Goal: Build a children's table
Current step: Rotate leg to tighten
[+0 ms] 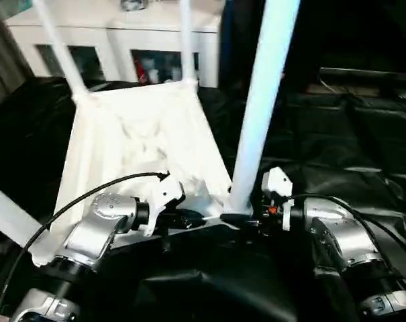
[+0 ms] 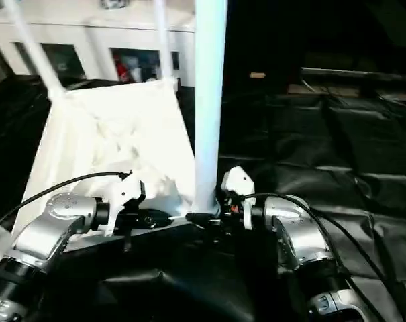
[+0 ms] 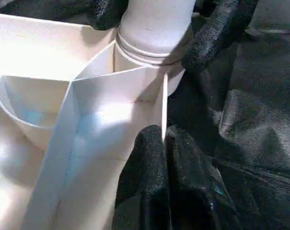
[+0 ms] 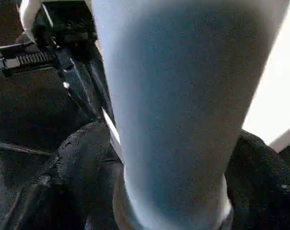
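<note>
Here's the table top (image 1: 142, 144), upside down on the black cloth (image 1: 337, 154), ribbed underside facing up, and everything turns on its near corner socket (image 3: 145, 52).

Starting left of that socket: a leg (image 1: 8, 218) slants out from the near-left corner, and two more legs (image 1: 62, 50) rise from the far corners toward the white cabinet (image 1: 115, 40) behind. The left tool (image 1: 192, 220) reaches in just left of the socket, jaws shut tight on the thin near rim (image 3: 163, 103) of the top. That looks like a bracing hold, pinning the top so it can't slide or twist while the leg is worked.

At the socket itself stands the fourth leg (image 1: 260, 100), long axis close to upright, leaning a touch away to the right, its foot end pointing up out of frame. Its bottom end sits in the socket, with thread rings showing at the joint.

Right of the socket, the right tool (image 1: 246, 218) straddles the base of this leg, fingers (image 4: 82, 167) spread wide either side; whether they actually press on the tube I can't tell. Likely it's there to turn or steady the leg home.
</note>
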